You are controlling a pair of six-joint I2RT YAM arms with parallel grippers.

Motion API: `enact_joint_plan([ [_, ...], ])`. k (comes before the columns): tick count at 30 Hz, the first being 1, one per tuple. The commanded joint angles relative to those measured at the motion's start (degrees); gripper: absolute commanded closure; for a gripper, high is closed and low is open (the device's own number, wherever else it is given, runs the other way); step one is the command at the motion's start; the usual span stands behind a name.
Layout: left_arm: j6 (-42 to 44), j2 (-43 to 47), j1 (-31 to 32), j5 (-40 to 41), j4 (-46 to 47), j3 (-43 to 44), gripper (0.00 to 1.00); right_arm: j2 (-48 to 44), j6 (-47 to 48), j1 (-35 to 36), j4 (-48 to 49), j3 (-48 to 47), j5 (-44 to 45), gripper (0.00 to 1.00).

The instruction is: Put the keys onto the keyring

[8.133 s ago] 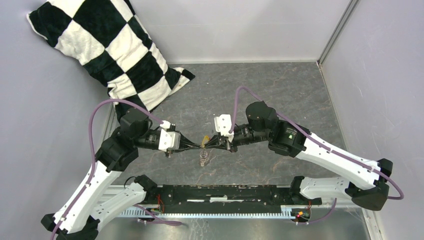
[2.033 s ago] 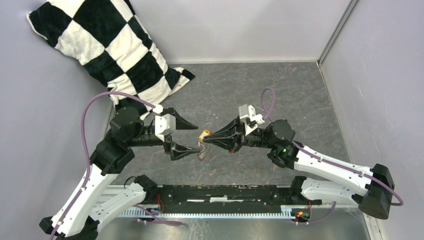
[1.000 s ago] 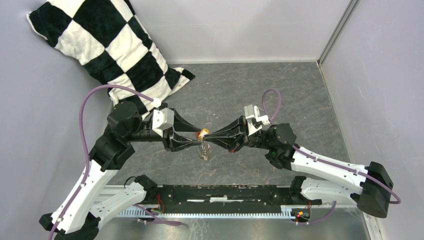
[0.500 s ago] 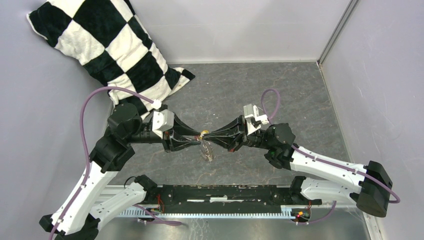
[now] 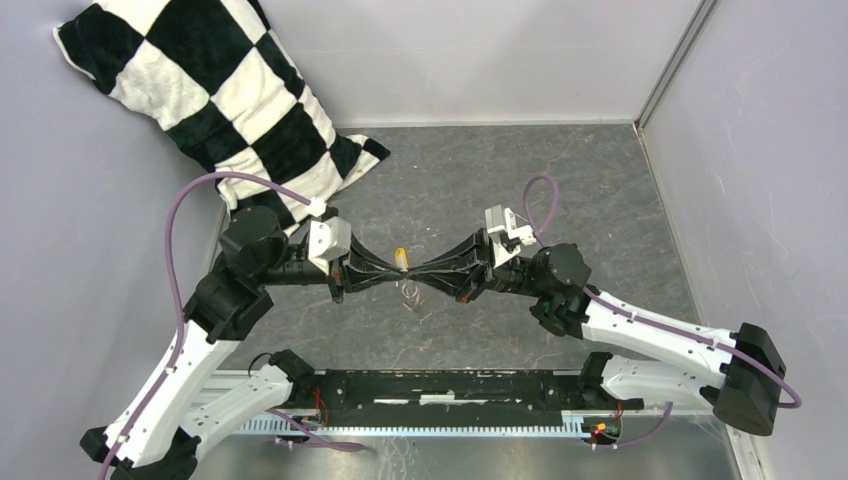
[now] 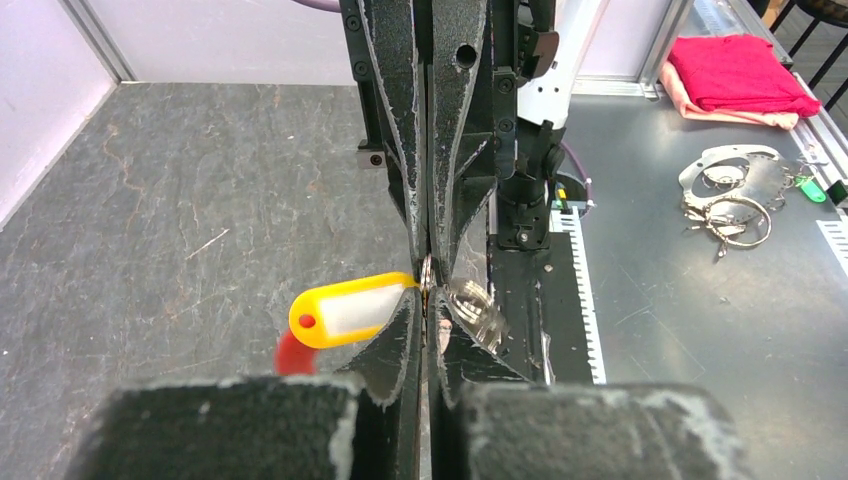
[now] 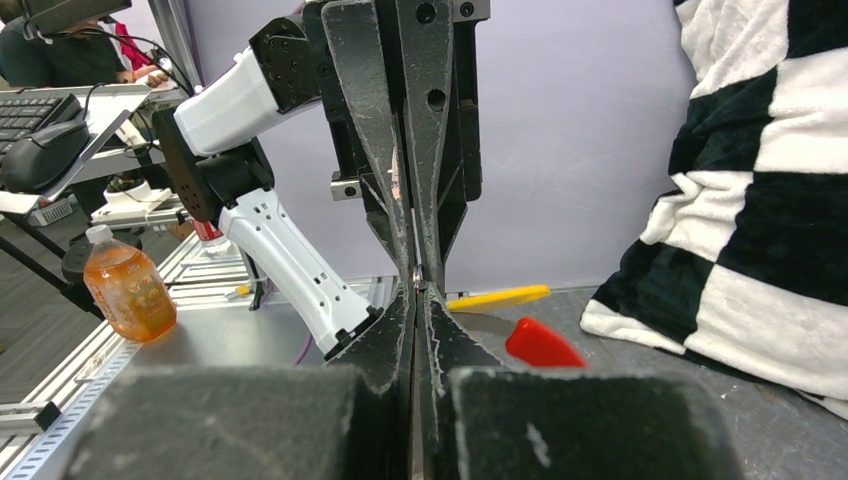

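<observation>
Pillow (image 5: 215, 95): black-and-white checkered, leaned into the far left corner.
Red cloth (image 6: 735, 70): laid over a pink cloth.
Bottle (image 7: 128, 285): filled with orange liquid, stood upright.

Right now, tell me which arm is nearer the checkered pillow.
Left. The left arm has its upper joint right beside the lower edge of the pillow; the right arm reaches in from the opposite side, well clear of it.

Bright, even, soft-shadowed light throughout; both wrist views blur at the near bottom edge.
</observation>
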State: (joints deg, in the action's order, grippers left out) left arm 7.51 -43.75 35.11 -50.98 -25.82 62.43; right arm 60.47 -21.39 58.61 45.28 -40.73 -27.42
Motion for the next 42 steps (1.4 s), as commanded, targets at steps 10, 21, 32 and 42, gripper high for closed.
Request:
enact_joint_plan([
  [10, 0.3, 0.7, 0.2, -0.2, -1.3, -0.2, 0.98, -0.1, 5.0, 0.2, -16.2, -10.5, -3.8, 0.88],
  [21, 2.3, 1.6, 0.2, -0.5, -4.5, 0.2, 0.98, 0.8, 14.2, 0.1, -36.0, -20.5, -6.9, 0.82],
  [32, 3.0, 2.0, 0.2, -2.4, -6.9, 0.5, 0.98, 5.3, 26.5, -0.8, -59.0, -34.7, -8.7, 0.68],
  [42, 6.2, 2.2, 0.2, -2.1, -8.9, 0.3, 0.98, 11.1, 30.3, -0.9, -75.2, -45.3, -11.7, 0.64],
])
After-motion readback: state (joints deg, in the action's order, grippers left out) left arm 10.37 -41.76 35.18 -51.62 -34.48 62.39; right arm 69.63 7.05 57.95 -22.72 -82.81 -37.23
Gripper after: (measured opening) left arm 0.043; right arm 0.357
